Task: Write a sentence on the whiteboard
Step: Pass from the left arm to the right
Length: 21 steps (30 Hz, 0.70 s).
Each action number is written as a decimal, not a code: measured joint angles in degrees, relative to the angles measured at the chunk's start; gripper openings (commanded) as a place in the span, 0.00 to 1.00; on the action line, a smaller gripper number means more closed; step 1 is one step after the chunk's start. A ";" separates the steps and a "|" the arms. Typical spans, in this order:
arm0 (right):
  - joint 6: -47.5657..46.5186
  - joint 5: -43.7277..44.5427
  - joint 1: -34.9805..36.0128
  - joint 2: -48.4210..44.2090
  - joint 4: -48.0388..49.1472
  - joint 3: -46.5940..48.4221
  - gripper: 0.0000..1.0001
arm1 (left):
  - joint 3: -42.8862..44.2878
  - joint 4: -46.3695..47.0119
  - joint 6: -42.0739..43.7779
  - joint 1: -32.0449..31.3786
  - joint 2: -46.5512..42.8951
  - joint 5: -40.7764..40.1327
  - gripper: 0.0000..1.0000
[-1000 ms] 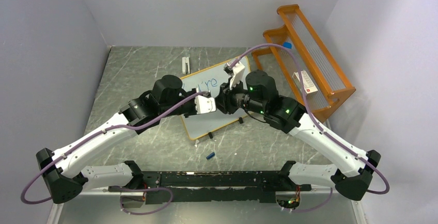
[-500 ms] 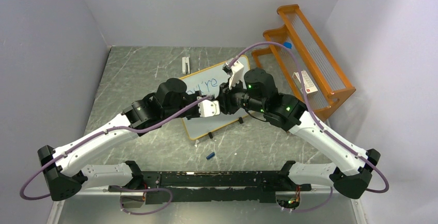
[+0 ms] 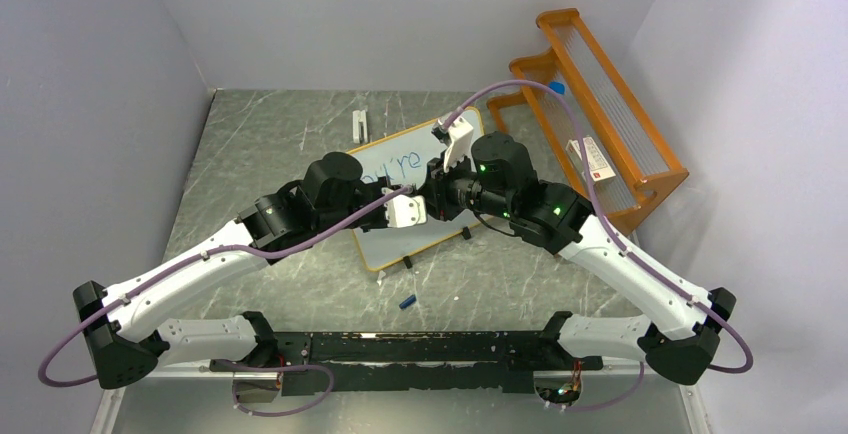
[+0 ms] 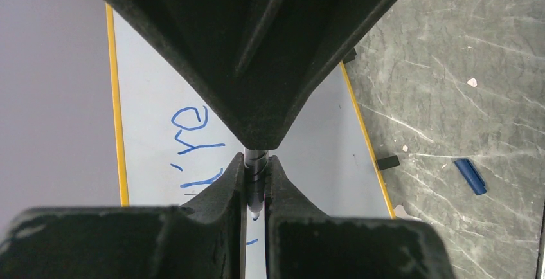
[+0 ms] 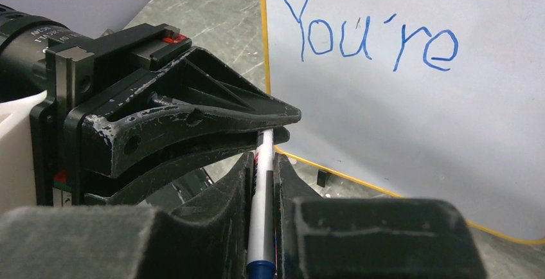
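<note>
Whiteboard (image 3: 395,244) stands propped up and skewed mid-table. Seen from above, the left gripper (image 3: 420,197) and right gripper (image 3: 441,192) meet tip to tip over it. In the left wrist view, its claw pinches a marker (image 4: 255,175) beside the blue "You're". In the right wrist view, that claw clamps the same marker's barrel. Both hold it, probably a regrasp for a better writing angle.

The rectangular white whiteboard (image 3: 402,242), rounded at the corners, thinly framed in tan-orange, with small black clip feet, stands propped up and askew beside the orange wooden rack (image 3: 610,114), to its left; blue handwriting reads "You're".
</note>
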 measured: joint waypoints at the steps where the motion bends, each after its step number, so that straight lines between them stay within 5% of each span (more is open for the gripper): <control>1: 0.15 0.13 0.00 0.00 0.00 0.00 0.13 | 0.00 0.00 0.02 0.00 0.00 0.00 0.05; 21: 1.29 1.11 0.20 0.00 0.79 0.00 0.23 | 0.00 0.00 0.00 0.00 0.07 -0.26 0.05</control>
